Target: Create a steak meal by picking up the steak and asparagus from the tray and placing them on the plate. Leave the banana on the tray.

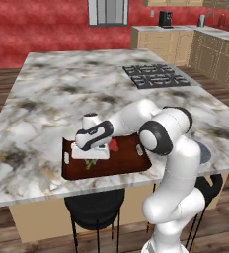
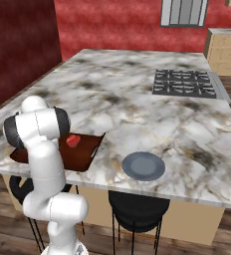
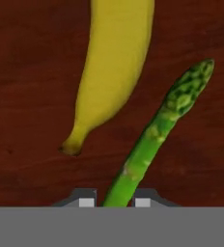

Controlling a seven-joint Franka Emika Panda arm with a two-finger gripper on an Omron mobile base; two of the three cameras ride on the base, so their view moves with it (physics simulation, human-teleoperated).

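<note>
The left base view looks forward and down from behind the arm, the tray (image 1: 126, 160) near at 6 o'clock and the stovetop (image 1: 155, 75) far toward 1 o'clock. The right base view shares this island counter (image 2: 137, 109), tray (image 2: 82, 152) at 8 o'clock. The hand view faces straight onto the tray floor (image 3: 27, 96), very close.

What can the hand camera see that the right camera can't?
Hand view: the banana and the asparagus lie side by side on the tray, apart. The asparagus stalk runs down between the gripper fingertips.

Right base view: the plate has nothing on it and sits on the counter beside the tray. The red steak is on the tray, the stove is farther back, and the arm hides part of the tray.

Both: the dark red-brown tray.
</note>
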